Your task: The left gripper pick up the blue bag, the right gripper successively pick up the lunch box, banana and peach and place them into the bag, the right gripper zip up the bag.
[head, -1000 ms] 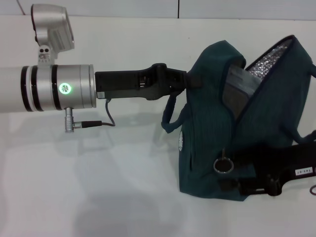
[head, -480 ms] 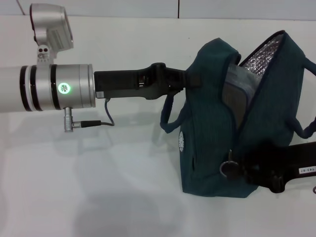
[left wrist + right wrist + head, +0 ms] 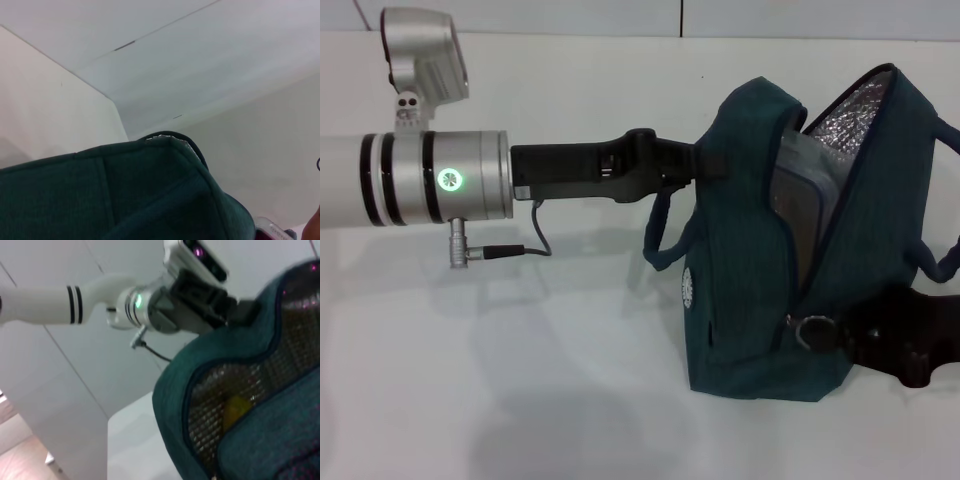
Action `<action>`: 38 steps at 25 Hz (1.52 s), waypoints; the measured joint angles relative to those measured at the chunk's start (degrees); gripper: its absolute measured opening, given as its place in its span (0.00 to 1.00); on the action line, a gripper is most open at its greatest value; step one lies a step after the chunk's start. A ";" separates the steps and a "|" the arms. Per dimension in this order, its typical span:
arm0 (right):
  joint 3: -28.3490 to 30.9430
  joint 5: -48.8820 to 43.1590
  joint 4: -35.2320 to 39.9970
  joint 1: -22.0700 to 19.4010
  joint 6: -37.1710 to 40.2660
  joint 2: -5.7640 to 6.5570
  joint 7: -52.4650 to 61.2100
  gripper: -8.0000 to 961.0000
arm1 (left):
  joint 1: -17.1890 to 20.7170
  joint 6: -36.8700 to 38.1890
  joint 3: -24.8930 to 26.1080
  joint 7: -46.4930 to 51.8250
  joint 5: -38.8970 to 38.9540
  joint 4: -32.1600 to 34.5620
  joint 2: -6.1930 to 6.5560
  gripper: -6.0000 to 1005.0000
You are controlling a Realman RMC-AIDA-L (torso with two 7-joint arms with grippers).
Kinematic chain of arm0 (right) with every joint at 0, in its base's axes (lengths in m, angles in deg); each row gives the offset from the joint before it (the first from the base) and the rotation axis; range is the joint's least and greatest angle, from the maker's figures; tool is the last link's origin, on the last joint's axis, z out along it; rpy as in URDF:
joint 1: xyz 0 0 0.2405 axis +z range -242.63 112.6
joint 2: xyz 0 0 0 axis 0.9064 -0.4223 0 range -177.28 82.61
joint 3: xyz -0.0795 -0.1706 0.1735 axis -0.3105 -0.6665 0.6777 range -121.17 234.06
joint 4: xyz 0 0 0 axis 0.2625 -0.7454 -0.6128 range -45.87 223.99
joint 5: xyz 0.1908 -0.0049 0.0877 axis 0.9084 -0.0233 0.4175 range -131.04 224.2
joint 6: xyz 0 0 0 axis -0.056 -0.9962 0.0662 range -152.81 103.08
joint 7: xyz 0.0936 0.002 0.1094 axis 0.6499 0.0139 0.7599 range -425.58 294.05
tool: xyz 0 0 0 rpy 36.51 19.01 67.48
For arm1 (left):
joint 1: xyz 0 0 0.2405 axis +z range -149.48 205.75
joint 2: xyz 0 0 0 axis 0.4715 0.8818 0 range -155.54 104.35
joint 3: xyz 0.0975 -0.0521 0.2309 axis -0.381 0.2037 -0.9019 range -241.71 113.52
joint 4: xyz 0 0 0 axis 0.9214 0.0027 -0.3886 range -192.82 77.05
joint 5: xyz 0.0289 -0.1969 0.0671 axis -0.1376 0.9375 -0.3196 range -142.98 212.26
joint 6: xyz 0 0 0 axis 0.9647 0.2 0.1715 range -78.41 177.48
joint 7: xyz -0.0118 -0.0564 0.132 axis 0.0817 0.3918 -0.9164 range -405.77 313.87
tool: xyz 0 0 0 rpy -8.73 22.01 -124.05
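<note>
Now your left claw [image 3: 705, 165] clenches the bag [image 3: 740, 290] upright on the surface [image 3: 520, 380], bracing it for zipping. Your right claw [image 3: 860, 340] sits at the zipper ring [image 3: 810, 332]; I can't tell its grip.

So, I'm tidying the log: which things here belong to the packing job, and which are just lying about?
Job:
blue bag
left hand, at the bag
right hand, at the ring pull
lunch box and banana, inside

Lying about:
nothing seen on the white table

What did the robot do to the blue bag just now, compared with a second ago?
The right end effector closed at the blue bag's zipper ring pull, which slid toward the robot's right. The opening got narrower and the bag stood straighter. The left end effector stayed holding the bag's top edge, in the same place.
</note>
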 joint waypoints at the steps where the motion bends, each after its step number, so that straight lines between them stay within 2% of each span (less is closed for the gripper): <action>1: 0.10 0.47 0.40 -0.39 0.48 -0.03 -0.10 0.02 | 0.02 0.01 -0.02 0.00 0.00 0.00 0.00 0.07; 8: 0.40 10.95 1.94 -4.00 8.43 0.02 -6.14 0.02 | 0.69 0.14 -0.05 -0.55 0.00 -0.38 -0.10 0.07; 13: 0.41 12.21 1.70 -3.21 9.22 -0.34 -7.45 0.02 | 0.70 0.33 -0.11 -1.41 0.19 -0.71 -0.21 0.07; 17: 0.00 12.05 0.86 -1.95 8.12 -0.45 -7.47 0.02 | 0.74 2.75 -0.11 -6.24 3.63 -0.97 -0.31 0.07; 21: -0.18 11.70 -0.18 -1.26 7.71 -0.40 -7.48 0.02 | 1.24 5.80 0.27 -13.25 8.36 -0.92 0.27 0.07; 25: -0.19 11.51 -0.22 -1.29 6.94 -0.38 -7.36 0.02 | 4.24 6.04 0.43 -20.97 13.03 -0.72 1.37 0.07; 29: -0.18 11.47 -0.24 -1.27 6.43 -0.38 -7.19 0.02 | 8.33 6.16 0.40 -26.58 14.59 -0.61 2.33 0.22; 35: -0.16 11.63 -0.24 -0.49 6.32 -0.39 -7.35 0.02 | 10.70 6.59 -0.08 -27.75 14.24 -0.77 2.43 0.46; 38: -0.14 11.90 -0.24 -0.34 6.32 -0.44 -7.46 0.02 | 11.45 10.39 -0.11 -28.57 12.77 -0.75 2.57 0.53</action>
